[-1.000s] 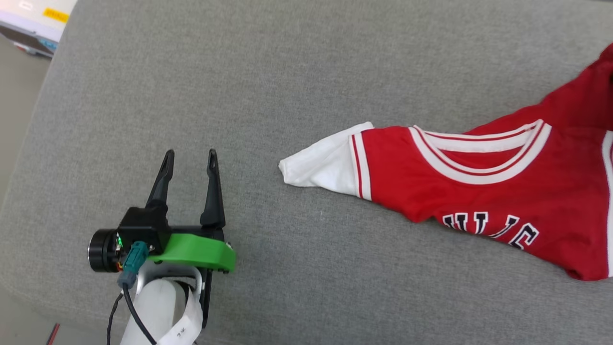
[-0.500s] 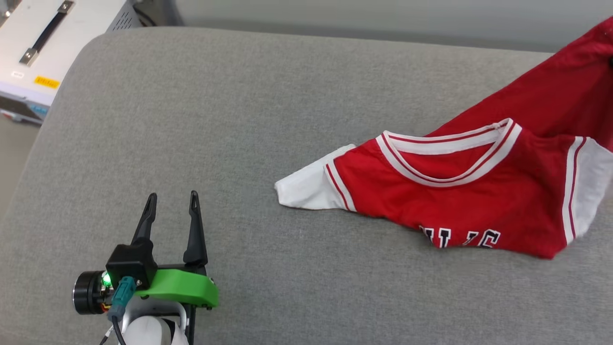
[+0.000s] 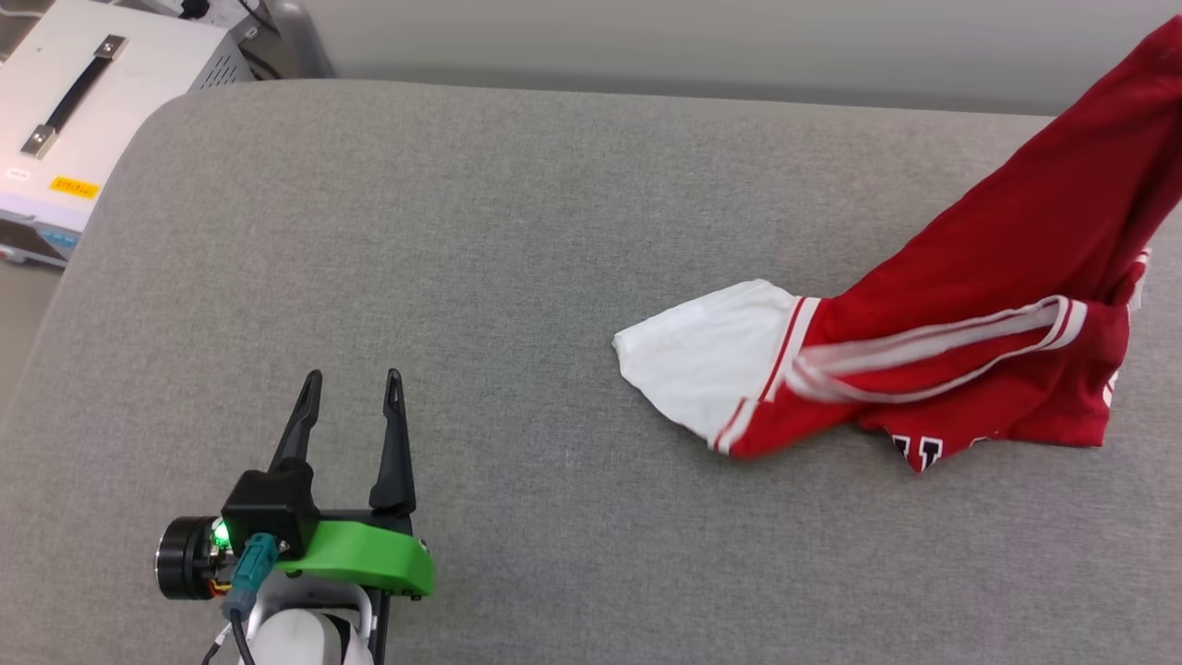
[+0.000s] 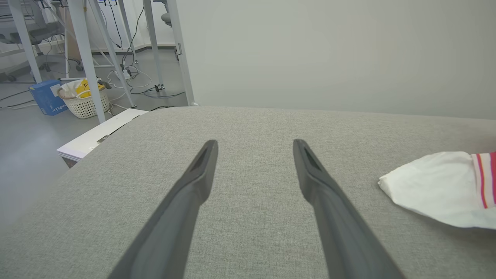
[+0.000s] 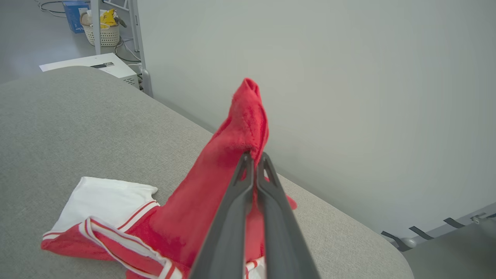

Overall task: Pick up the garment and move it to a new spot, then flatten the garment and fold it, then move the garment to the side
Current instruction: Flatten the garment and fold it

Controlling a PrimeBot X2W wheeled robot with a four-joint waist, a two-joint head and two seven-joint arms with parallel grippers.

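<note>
**Jersey lifted by one corner.** The garment (image 3: 970, 369), a red jersey with white trim, hangs half-raised at the right of the head view. Its red body climbs to the upper right corner, while one white sleeve (image 3: 711, 369) and the bunched lower part lie on the grey cushion (image 3: 517, 231), right of centre. The striped collar band runs twisted across the heap, and only scraps of lettering show at its lower edge.

In the right wrist view, the right gripper (image 5: 254, 157) is pinched tight on a narrow fold of red cloth, a tuft standing above the fingertips. At the lower left of the head view, the left gripper (image 3: 354, 379) hovers over the cushion. Its fingers are spread wide with nothing between them, well apart from the sleeve. A white case (image 3: 92, 139) stands off the cushion's upper left corner.

The hold looks slim for the load. As more cloth leaves the cushion, its weight falls on that one fold, which could slide out of the fingers and drop the jersey in a heap. The trailing sleeve may also drag on the rough cover and tug against the grip. Twisted as it is, the garment would likely land creased at a new spot and be harder to flatten. Carried further toward the wall, it could slip over the cushion's far edge.
</note>
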